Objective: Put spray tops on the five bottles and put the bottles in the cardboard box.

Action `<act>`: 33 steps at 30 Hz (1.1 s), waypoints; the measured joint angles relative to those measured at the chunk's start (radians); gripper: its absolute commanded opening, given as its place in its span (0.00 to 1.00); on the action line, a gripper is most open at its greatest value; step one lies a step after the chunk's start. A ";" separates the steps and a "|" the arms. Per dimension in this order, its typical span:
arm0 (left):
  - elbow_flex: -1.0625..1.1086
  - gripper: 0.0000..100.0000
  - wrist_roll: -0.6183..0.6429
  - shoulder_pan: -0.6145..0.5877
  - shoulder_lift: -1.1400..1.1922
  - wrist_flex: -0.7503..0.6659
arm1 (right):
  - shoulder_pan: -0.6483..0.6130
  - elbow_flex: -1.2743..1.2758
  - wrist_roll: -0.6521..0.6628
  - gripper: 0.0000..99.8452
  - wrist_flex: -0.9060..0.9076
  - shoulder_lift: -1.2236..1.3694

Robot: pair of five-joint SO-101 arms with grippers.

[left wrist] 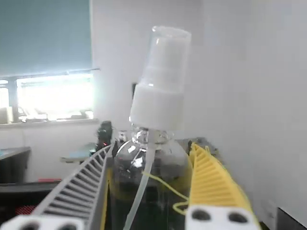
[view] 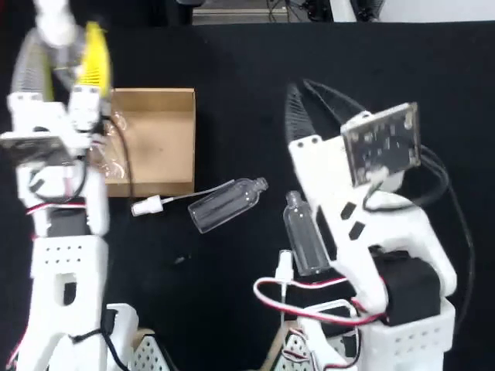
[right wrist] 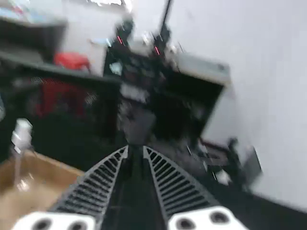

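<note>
bottles i can count for sure: three. one capped bottle [left wrist: 144,191] is clamped in my left jaws, raised beside the far-left corner of the single cardboard box [view: 162,143]. its long axis runs along the jaws, and its fitted spray top [left wrist: 160,81] sticks out past their tips.

two open bottles lie on the bench [view: 232,69]. the slanted bottle [view: 224,205] rests near the box's near-right corner, neck aimed away from the arm bases and to the right. the straight bottle [view: 305,236] lies just beside my right arm, neck aimed away from the bases.

loose spray tops: two. the first top [view: 147,206] lies just below the box, its tube running towards the slanted bottle. the second top [view: 285,265] lies at the straight bottle's base.

clear bottle shapes [view: 112,166] sit against the box's left wall; i cannot count them.

my right jaws are all but together, holding nothing. i cannot make out any writing.
</note>
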 measured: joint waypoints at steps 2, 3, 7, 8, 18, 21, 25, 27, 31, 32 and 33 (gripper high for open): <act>-0.003 0.03 0.000 0.058 0.057 0.000 | 0.052 0.035 0.000 0.01 0.058 -0.005; -0.008 0.03 0.000 0.081 0.095 0.000 | 0.072 0.064 0.000 0.01 0.080 -0.012; -0.029 0.03 0.000 0.127 0.276 -0.103 | 0.098 0.249 0.000 0.01 0.092 -0.095; -0.029 0.03 0.000 0.129 0.322 -0.155 | 0.100 0.304 0.000 0.01 0.087 -0.127; -0.029 0.03 0.000 0.130 0.703 -0.439 | 0.106 0.859 -0.002 0.01 -0.175 -0.399; -0.029 0.03 0.000 0.130 0.773 -0.443 | 0.106 0.982 -0.058 0.01 -0.264 -0.434; -0.029 0.03 0.000 0.130 0.835 -0.445 | 0.106 1.060 -0.149 0.01 -0.338 -0.463; -0.031 0.03 0.000 0.130 0.865 -0.445 | 0.106 1.080 -0.163 0.01 -0.359 -0.473; -0.091 0.03 0.000 0.130 0.959 -0.445 | 0.106 1.129 -0.170 0.01 -0.408 -0.476; -0.110 0.03 0.000 0.130 0.987 -0.445 | 0.101 1.134 -0.170 0.01 -0.413 -0.476; -0.127 0.03 0.000 0.130 1.016 -0.445 | 0.089 1.138 -0.170 0.01 -0.414 -0.476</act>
